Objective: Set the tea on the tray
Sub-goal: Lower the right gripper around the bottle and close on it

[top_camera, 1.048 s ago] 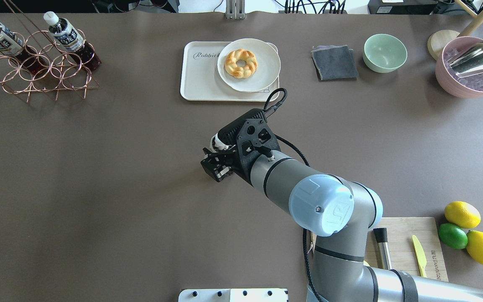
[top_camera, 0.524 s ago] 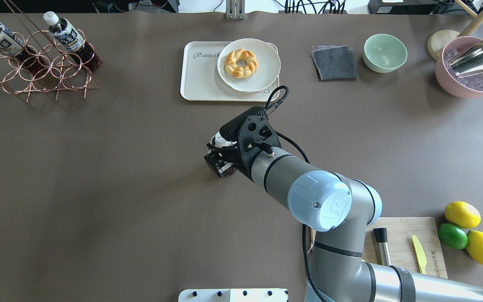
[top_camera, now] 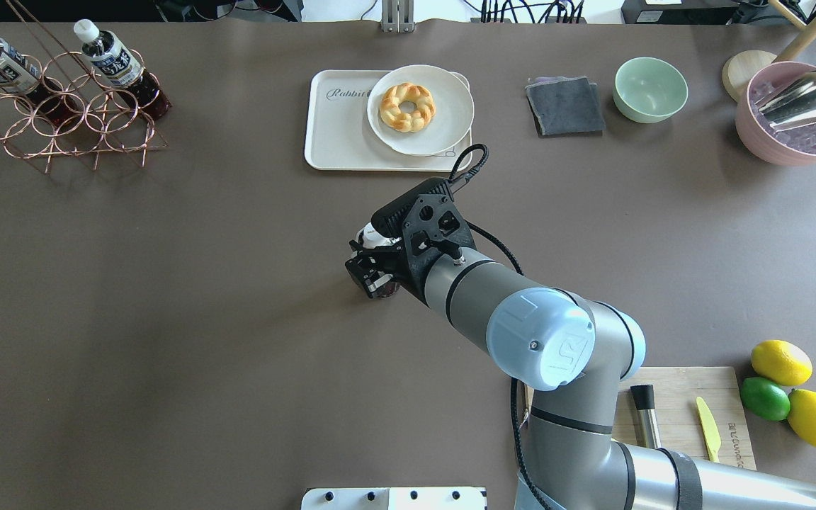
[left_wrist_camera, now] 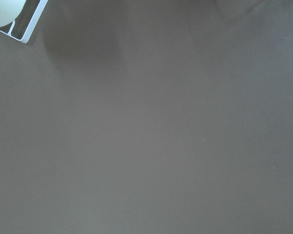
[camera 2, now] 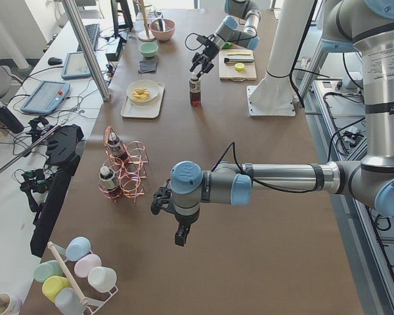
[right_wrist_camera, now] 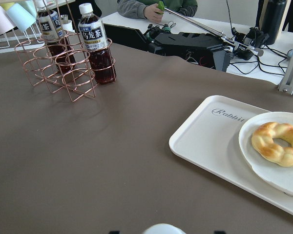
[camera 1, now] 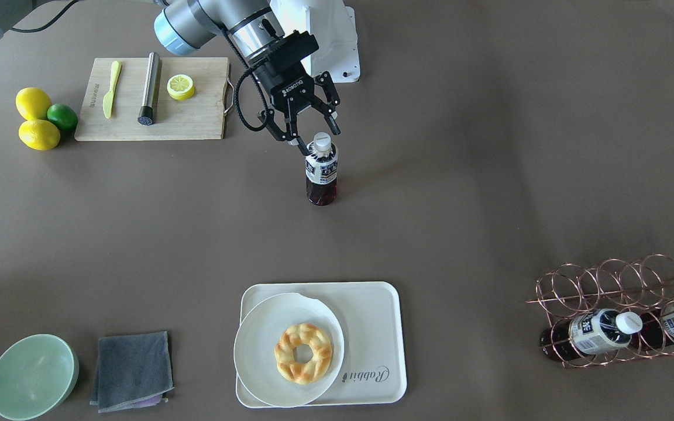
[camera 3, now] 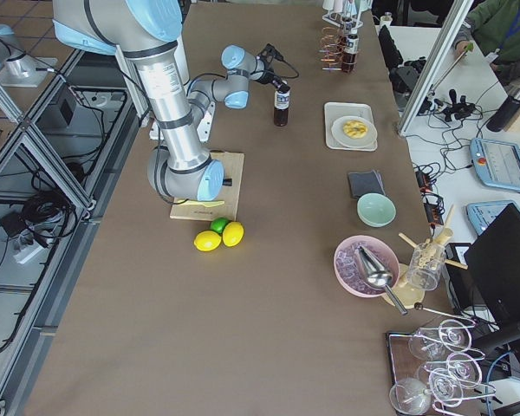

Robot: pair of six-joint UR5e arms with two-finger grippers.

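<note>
Silver arm (top_camera: 465,297), pale-blue joint caps (top_camera: 541,341), black pincer (camera 1: 317,136)

Three tea bottles (camera 1: 321,169); one tray (camera 1: 372,316); one plate (camera 1: 255,327); two bowls (top_camera: 651,88); one lime (camera 1: 62,116).

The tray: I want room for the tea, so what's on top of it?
A round white plate with a braided pastry covers about half the tray; the script half is bare. Anything beneath the plate is hidden.

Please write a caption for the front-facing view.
Right tool open at the top of the upright tea, apart from the tray.
</note>
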